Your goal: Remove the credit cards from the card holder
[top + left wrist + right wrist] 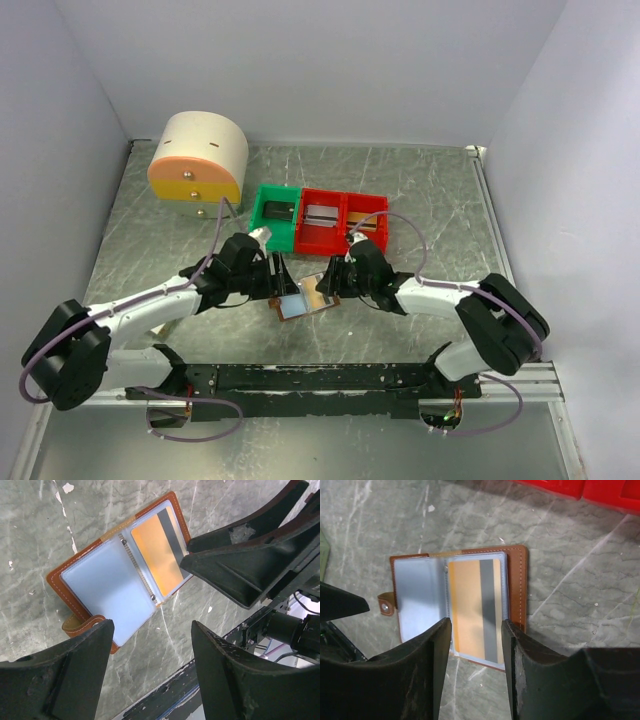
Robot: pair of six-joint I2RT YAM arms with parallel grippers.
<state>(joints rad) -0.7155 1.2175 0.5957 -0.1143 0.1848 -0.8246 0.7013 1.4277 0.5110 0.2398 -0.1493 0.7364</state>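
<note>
The brown card holder [303, 298] lies open and flat on the marble table between both grippers. In the left wrist view its left panel [107, 587] is pale blue and its right sleeve holds an orange card with a grey stripe [157, 547]. The card also shows in the right wrist view [475, 607]. My left gripper [152, 630] is open, just off the holder's tab edge [75, 625]. My right gripper [476, 625] is closing, hovering over the near end of the orange card. The right fingers [235, 555] show in the left wrist view beside the card.
A green bin [275, 215] and a red two-part bin [340, 222] stand just behind the holder. A cream and orange drawer unit [198, 158] stands at the back left. The black base rail [320, 380] runs along the near edge.
</note>
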